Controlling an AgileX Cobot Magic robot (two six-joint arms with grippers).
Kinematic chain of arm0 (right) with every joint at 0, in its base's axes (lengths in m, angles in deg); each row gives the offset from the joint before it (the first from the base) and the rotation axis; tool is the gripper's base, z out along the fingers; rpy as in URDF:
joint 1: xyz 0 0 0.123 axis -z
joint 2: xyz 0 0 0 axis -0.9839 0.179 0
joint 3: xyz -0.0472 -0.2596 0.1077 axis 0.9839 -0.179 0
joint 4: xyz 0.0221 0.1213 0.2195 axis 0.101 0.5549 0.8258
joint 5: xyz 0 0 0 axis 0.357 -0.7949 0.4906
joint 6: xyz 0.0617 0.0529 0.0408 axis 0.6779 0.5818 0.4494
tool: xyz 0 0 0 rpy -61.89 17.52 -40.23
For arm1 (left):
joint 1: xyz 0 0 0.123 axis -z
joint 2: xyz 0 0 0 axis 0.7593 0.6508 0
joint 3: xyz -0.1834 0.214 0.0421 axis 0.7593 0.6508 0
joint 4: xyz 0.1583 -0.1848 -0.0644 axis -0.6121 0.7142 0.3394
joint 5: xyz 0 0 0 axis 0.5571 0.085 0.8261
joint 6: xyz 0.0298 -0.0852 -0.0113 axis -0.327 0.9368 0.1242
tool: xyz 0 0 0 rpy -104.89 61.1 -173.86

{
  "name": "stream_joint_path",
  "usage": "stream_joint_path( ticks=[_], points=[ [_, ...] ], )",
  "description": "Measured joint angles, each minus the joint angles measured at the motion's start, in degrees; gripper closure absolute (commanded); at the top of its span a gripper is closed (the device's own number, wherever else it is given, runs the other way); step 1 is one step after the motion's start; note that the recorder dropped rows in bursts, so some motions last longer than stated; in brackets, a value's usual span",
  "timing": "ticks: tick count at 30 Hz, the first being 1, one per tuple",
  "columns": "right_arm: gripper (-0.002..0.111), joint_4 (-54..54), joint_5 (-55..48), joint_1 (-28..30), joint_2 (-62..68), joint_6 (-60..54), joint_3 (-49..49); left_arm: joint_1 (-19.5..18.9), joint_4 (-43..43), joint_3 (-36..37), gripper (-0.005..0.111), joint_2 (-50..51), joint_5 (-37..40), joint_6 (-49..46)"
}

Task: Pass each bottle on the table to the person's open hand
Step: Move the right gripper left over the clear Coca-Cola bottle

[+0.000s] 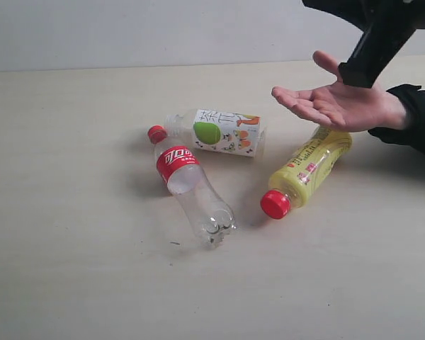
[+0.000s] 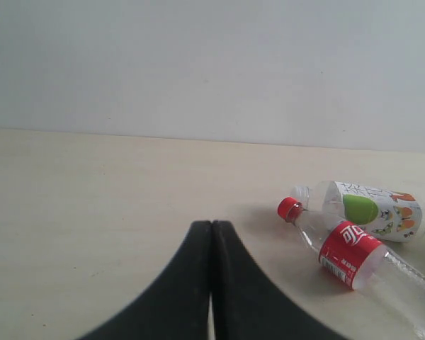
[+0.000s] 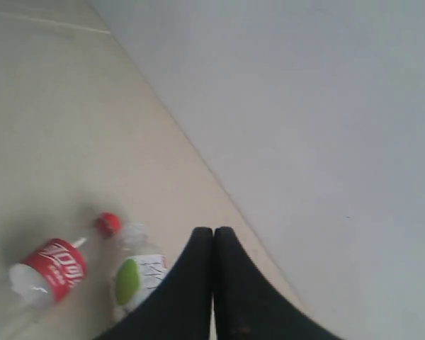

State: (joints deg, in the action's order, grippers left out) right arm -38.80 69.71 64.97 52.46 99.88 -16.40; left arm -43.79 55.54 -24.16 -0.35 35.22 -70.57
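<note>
Left gripper [image 2: 211,228]: fingers pressed flat together with nothing between them. It hangs over bare table [image 2: 78,212] and does not show in the exterior view.
Right gripper [image 3: 213,234]: also pressed together and empty. Its dark arm is raised well clear of the tabletop.
Person's open hand [image 1: 333,105]: palm up, fingers spread, empty. It is just beneath the right arm's tip, so it looks offered there to shorten the pass.
Yellow bottle [image 1: 308,170]: the bottle closest to the right gripper. It lies on its side with its base under the hand and its red cap pointing away.
Apple-label bottle [image 1: 219,132]: farther out from the right gripper, on its side. In the left wrist view it lies ahead of the left tips and apart from them.
Clear bottle [image 1: 191,188]: on its side, with its capped neck close to the apple-label bottle's neck. Touching or not, cannot tell.
Fourth bottle: not seen in any view.
Reading: all three visible bottles lie flat, so they may roll. Neither gripper can take one until its fingers spread. The yellow bottle seems the natural pick for the right arm.
</note>
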Motion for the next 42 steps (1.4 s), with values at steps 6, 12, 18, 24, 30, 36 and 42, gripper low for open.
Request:
stream_joint_path(
  ticks=[6,12,18,24,30,36,42],
  points=[
    [0.108,-0.93,-15.67,-5.97,3.11,-9.46,1.2,0.0,0.0,0.0,0.107,0.0,0.0,0.0],
    [0.108,-0.93,-25.22,-15.0,8.4,-2.64,3.25,0.0,0.0,0.0,0.107,0.0,0.0,0.0],
    [0.106,-0.93,-26.15,-20.26,14.51,15.23,8.07,0.0,0.0,0.0,0.107,0.0,0.0,0.0],
    [0.103,-0.93,-26.04,-22.49,19.29,14.07,9.32,0.0,0.0,0.0,0.107,0.0,0.0,0.0],
    [0.103,-1.03,-40.69,-26.44,20.17,-14.32,9.7,0.0,0.0,0.0,0.107,0.0,0.0,0.0],
    [0.108,1.01,-69.94,-27.33,23.72,-28.75,11.78,0.0,0.0,0.0,0.107,0.0,0.0,0.0],
    [0.108,32.83,-73.88,-28.71,25.72,-36.3,21.16,0.0,0.0,0.0,0.107,0.0,0.0,0.0]
  ],
)
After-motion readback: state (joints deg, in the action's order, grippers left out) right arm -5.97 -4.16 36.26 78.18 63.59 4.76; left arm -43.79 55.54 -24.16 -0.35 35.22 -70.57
